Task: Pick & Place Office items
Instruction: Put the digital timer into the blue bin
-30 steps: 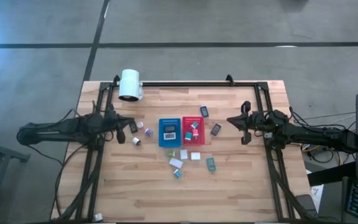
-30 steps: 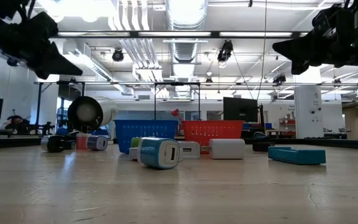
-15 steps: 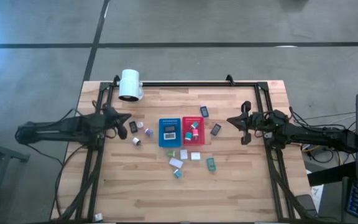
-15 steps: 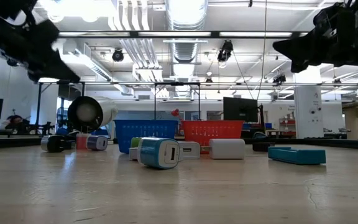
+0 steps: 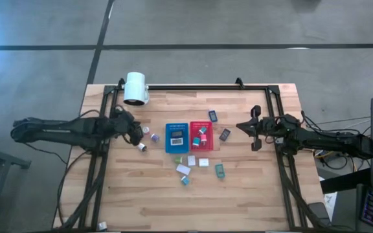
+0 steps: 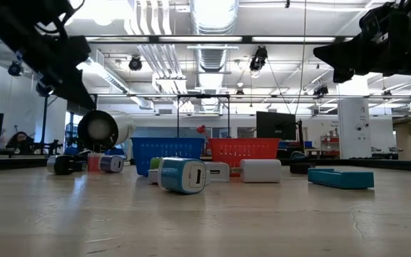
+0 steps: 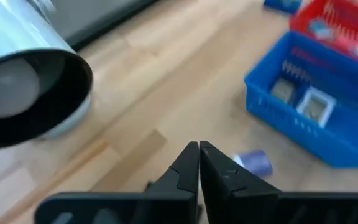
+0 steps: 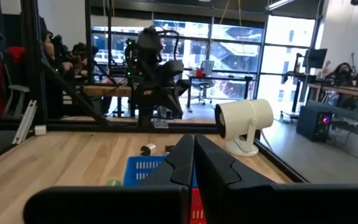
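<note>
Just left of the blue tray [image 5: 175,137], the left gripper [image 5: 136,133] hangs over the wood with its fingers pinched together on nothing, probably lining up on the loose office items [image 5: 147,138] scattered right below it. More bits sit inside the blue tray and the red tray [image 5: 200,136] beside it, others in front. Well right of the blue tray, the right gripper [image 5: 241,125] waits, closed and empty too.

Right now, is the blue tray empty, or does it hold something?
Not empty. The blue tray holds a few small items; the left wrist view shows two pale blocks inside it, near one wall.
</note>
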{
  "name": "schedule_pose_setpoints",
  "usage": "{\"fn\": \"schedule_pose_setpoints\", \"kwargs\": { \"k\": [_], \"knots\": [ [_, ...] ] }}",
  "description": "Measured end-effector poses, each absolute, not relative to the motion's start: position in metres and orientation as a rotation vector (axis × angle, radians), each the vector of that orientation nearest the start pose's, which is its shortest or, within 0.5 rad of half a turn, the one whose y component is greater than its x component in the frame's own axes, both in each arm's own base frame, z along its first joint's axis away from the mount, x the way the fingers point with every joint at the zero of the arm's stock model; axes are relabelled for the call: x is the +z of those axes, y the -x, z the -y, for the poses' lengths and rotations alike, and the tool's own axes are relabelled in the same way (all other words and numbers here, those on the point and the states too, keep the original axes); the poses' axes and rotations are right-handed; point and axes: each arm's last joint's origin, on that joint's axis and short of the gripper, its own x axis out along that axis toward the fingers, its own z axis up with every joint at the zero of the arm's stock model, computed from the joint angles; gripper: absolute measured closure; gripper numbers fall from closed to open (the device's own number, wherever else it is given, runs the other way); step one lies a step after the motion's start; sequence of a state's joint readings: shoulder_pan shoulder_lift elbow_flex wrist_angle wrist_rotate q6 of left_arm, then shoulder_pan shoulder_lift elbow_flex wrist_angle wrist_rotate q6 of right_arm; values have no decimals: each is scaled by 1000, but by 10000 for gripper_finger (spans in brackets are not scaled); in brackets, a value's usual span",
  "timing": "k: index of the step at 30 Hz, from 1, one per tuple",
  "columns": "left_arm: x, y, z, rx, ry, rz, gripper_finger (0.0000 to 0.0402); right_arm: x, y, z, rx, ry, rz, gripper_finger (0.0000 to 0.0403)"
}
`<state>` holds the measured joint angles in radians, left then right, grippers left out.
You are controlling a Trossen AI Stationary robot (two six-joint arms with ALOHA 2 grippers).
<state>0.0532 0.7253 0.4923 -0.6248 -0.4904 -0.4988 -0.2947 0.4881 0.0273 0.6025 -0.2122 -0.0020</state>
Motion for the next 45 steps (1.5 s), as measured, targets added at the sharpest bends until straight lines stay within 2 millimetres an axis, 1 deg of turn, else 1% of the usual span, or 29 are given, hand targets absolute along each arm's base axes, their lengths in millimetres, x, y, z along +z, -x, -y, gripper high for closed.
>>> {"fn": "schedule_pose_setpoints", "kwargs": {
  "k": [2,4,6,11,13,15,18,20,22,24,26,29,32,36,38,42,45],
  "knots": [
    [223,-142,-20,661,285,-772,368,185,-124,31,-67,28,133,394],
    [243,-154,-19,572,274,-826,354,184,-125,30,-35,25,117,394],
    [265,-168,-18,497,203,-847,341,183,-125,30,-22,31,114,394],
    [317,-212,-23,362,7,-839,312,184,-125,30,-22,28,115,394],
    [331,-228,-30,317,-19,-888,313,184,-125,30,-22,18,116,394],
    [341,-238,-37,324,-49,-928,323,184,-125,30,-22,15,116,394],
    [350,-244,-52,324,-51,-997,344,184,-125,30,-24,15,114,394],
    [347,-241,-65,331,1,-1084,360,183,-125,30,-25,16,110,394],
    [335,-235,-79,373,58,-1178,377,183,-125,30,-31,27,108,394],
    [317,-229,-90,421,111,-1241,392,183,-125,30,-34,40,109,394],
    [296,-224,-96,438,148,-1296,397,183,-125,30,-35,61,109,394],
    [264,-213,-95,415,191,-1397,383,183,-125,30,-36,68,109,394],
    [240,-201,-89,373,219,-1479,343,183,-125,30,-38,70,113,394],
    [224,-195,-85,365,283,-1504,264,185,-124,30,-39,74,132,394],
    [219,-195,-84,364,284,-1498,219,186,-124,30,-39,75,136,394],
    [210,-201,-87,392,298,-1436,131,189,-125,30,-36,46,142,394],
    [202,-204,-87,399,313,-1408,79,189,-125,30,-33,17,143,394]
  ]
}}
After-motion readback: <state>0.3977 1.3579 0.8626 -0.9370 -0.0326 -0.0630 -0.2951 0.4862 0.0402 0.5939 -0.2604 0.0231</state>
